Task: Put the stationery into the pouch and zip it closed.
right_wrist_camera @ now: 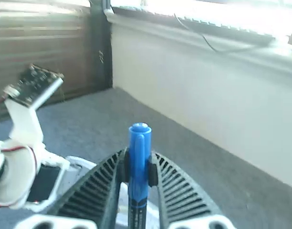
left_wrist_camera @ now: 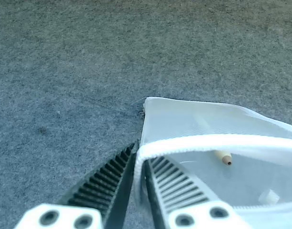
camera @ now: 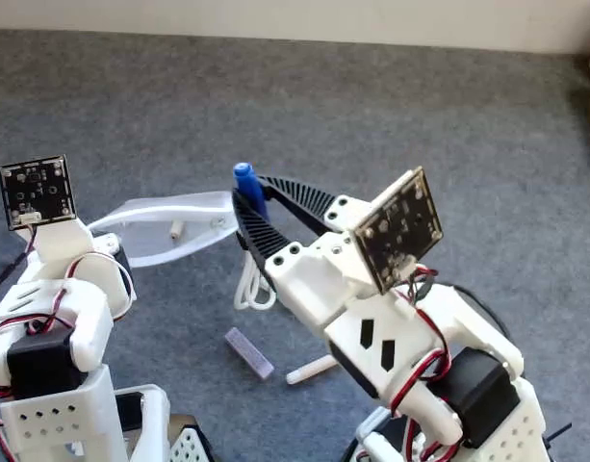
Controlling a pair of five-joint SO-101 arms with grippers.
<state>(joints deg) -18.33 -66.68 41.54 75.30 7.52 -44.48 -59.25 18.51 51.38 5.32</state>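
The right hand, ribbed black fingers clenched, grips a smooth blue cylindrical marker upright beside the translucent white plastic pouch, whose rim the left hand pinches above the fuzzy grey table.

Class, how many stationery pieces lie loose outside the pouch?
3: what looks like white scissors handles below the right fingers, and a lilac block and a cream stick beside it, between the arms' bases. Others may be hidden under the right arm.
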